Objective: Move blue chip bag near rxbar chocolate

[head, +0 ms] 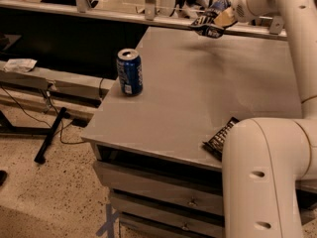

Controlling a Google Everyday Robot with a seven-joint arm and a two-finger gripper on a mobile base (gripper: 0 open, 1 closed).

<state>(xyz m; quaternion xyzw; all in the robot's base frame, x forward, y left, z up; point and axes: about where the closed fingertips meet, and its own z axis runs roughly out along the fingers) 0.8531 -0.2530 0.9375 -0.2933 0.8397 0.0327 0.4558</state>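
The gripper (221,19) is up at the far edge of the bench (198,83), and its jaws are clamped on the blue chip bag (205,26), which hangs crumpled just off their tip, clear of the surface. So the pick looks done: bag in the air, nothing touching it but the jaws. What's left is the whole carry. The rxbar chocolate (220,137) lies well apart from the jaws, far back toward the near edge of the bench and a little to the right of them, half tucked behind the robot's own big white elbow (262,177). The bag has to travel all that way, come down beside the bar and be let go. Counting up: one chip bag, one black bar, one blue soda can (130,72) standing upright well to the left of the jaws and nearer to us, one arm, one gripper.
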